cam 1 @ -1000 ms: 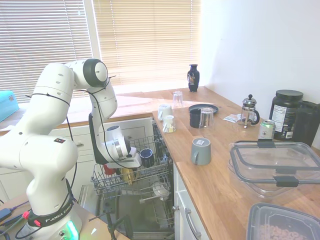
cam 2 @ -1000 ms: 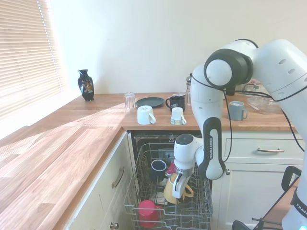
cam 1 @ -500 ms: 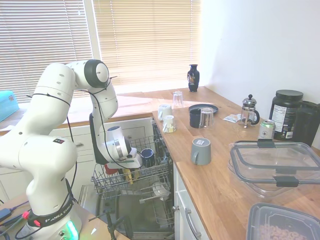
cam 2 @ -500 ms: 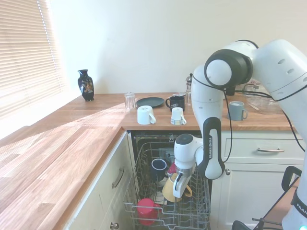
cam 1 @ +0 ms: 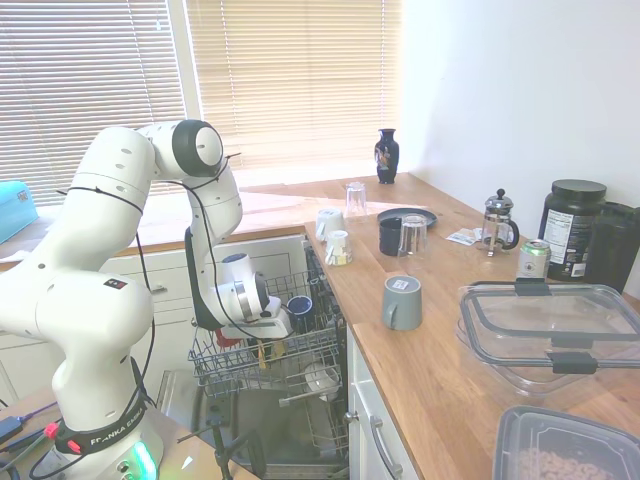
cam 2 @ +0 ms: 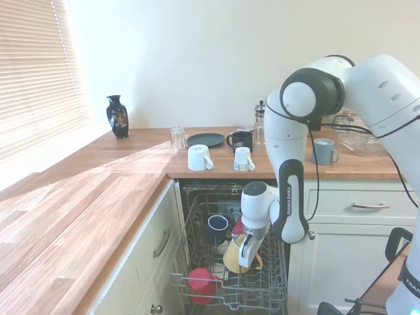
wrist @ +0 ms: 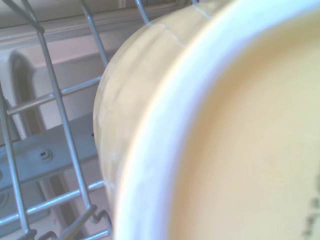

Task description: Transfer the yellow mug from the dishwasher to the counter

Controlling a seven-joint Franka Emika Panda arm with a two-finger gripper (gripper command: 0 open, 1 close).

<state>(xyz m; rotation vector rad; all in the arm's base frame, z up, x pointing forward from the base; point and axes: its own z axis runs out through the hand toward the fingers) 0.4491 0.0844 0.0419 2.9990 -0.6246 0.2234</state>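
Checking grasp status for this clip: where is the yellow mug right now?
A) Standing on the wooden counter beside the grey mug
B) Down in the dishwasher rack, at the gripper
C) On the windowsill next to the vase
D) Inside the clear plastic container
B: the second exterior view shows the yellow mug low in the dishwasher rack with the gripper closed on it, not yet up on the counter.

Super bright daylight pours through the blinds (cam 1: 290, 80), blowing out the sill and leaving a glare streak across the table (cam 2: 131, 164). Both wide shots are sharp with slightly bowed edges. Wrist view's a blurry mess, the yellow mug (wrist: 210, 130) totally out of focus.
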